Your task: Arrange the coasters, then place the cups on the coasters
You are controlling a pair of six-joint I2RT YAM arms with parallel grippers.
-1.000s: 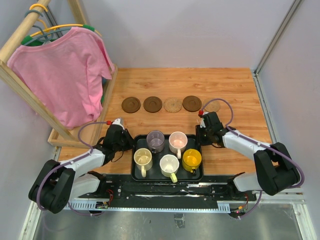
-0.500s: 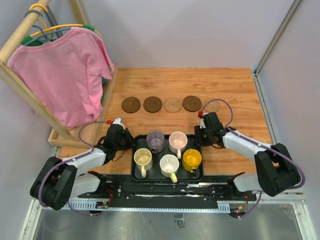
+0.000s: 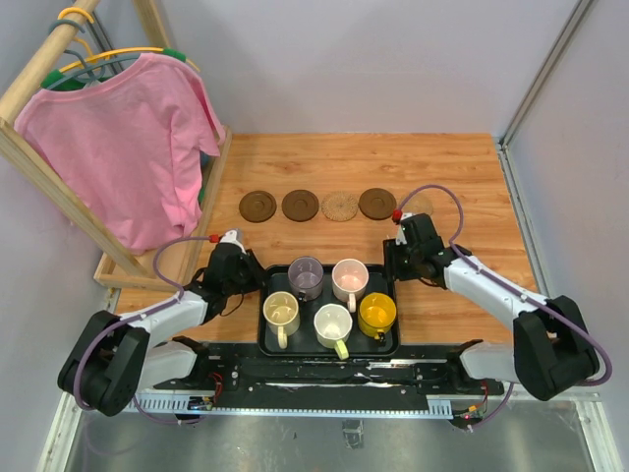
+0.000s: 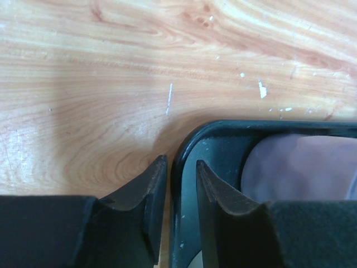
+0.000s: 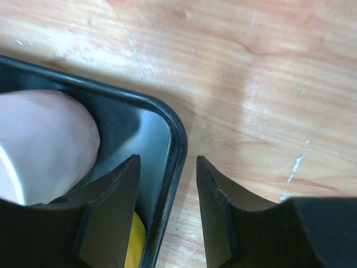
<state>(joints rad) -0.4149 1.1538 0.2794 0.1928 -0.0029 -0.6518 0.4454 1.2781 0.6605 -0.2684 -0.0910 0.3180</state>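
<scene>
**Top view.** Pale wooden table (image 3: 442, 167) with visible grain, boxed in by plain grey walls (image 3: 344, 69). A metal frame post (image 3: 545, 69) runs up the right corner. At far left a wooden rack (image 3: 34, 74) holds a pink shirt (image 3: 118, 147) on a hanger.

Five coasters lie in a row across mid-table, all bare. From the left: dark (image 3: 257, 206), dark (image 3: 300, 205), tan (image 3: 340, 206), dark (image 3: 377, 204), tan (image 3: 423, 207). The last is partly behind the right arm's cable.

The black tray (image 3: 262, 320) sits at the near edge and holds all five cups.
- Far row: purple-grey cup (image 3: 306, 276), pinkish cup (image 3: 350, 278).
- Near row: cream cup (image 3: 281, 312), white cup (image 3: 333, 323) with a green-yellow handle, yellow cup (image 3: 377, 313).

The left gripper (image 3: 254, 280) is at the tray's far-left corner and the right gripper (image 3: 395, 268) at its far-right corner.

**Left wrist.** The wood shows small white scratches. The left gripper (image 4: 181, 173) straddles the tray rim (image 4: 223, 125), jaws slightly parted. A sliver of wood shows between the outer finger and the rim, so the rim is released, not clamped. The purple-grey cup (image 4: 301, 167) is just inside.

**Right wrist.** More scratched, glossy wood. The right gripper (image 5: 167, 161) straddles the tray corner (image 5: 128, 123) with clear gaps on both sides, holding nothing. The pinkish cup (image 5: 44, 139) is inside the tray, and a bit of the yellow cup (image 5: 134, 245) shows beside the inner finger.
</scene>
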